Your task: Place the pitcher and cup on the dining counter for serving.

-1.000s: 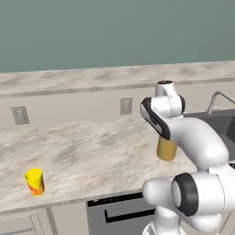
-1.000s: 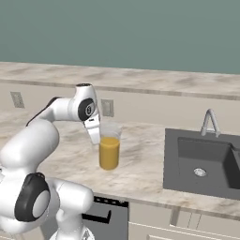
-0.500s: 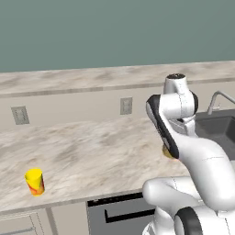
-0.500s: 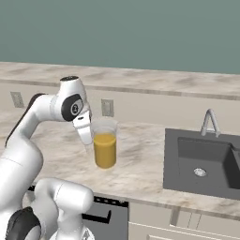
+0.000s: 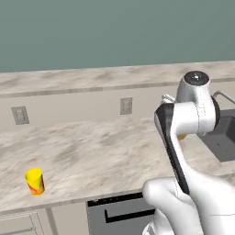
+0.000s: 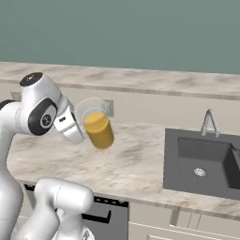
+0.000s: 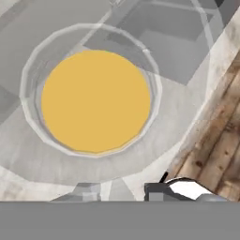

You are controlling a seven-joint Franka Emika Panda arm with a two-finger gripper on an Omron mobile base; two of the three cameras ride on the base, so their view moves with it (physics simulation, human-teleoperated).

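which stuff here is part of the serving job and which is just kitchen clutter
Job: pitcher of orange liquid, held tilted above the worktop by the gripper; yellow cup near the worktop's front edge; raised dining counter behind.
Just there: sink, faucet, wall outlets.

A plain grey-green wall point(image 5: 114, 32) fills the back of the room. In front of it runs a cream half-wall point(image 5: 82, 108) with two wall plugs point(image 5: 125, 105). Below lies a wide marble worktop point(image 5: 92, 151) with brown veins. A dark sink point(image 6: 199, 161) sits in it, with a bent grey tap point(image 6: 210, 123) behind. Under the edge is a dark oven front point(image 5: 119, 213) beside cream cupboard doors point(image 5: 23, 222). The hand view shows brown wooden floor point(image 7: 218, 140).
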